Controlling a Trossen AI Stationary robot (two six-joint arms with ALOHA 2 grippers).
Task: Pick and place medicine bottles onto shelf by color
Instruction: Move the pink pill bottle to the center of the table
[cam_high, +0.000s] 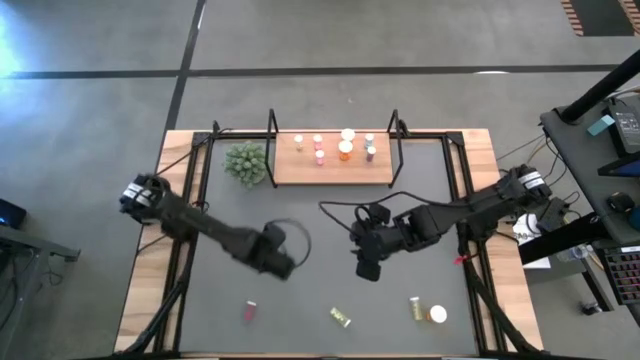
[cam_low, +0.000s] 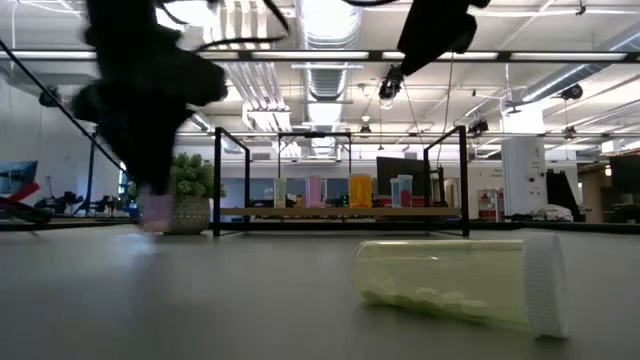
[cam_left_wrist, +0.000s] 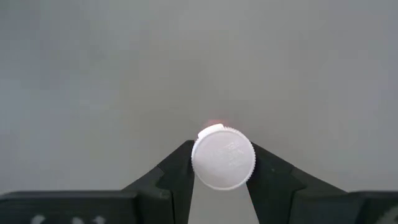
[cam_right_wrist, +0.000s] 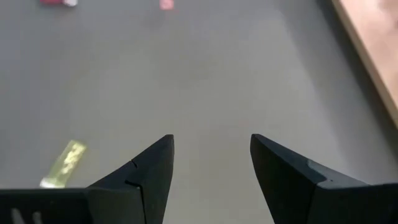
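Observation:
My left gripper (cam_high: 290, 264) is over the left middle of the dark grey mat, shut on a small pink medicine bottle whose white cap (cam_left_wrist: 222, 157) fills the gap between the fingers. My right gripper (cam_high: 368, 264) hangs open above the mat's middle, with only bare mat between its fingers (cam_right_wrist: 211, 168). The wooden shelf (cam_high: 300, 172) stands at the far edge with several bottles upright on it. A red bottle (cam_high: 250, 310), a yellow-green one (cam_high: 341, 317) and a wider yellow-green one (cam_low: 450, 280) lie on their sides near the front edge. My left gripper pinches the bottle's white cap (cam_left_wrist: 200, 163) between its two fingers, one on each side of the cap's rim. The fingers come from above, pointing steeply down. The bottle stands upright below them, its pink body (cam_left_wrist: 214, 124) almost hidden by the cap.
A small spiky green plant (cam_high: 246, 163) sits left of the shelf. Black frame uprights (cam_high: 271, 148) stand at the shelf's short ends. Cables trail over the mat by my right arm (cam_high: 340, 208). Bare mat lies between the grippers and the shelf.

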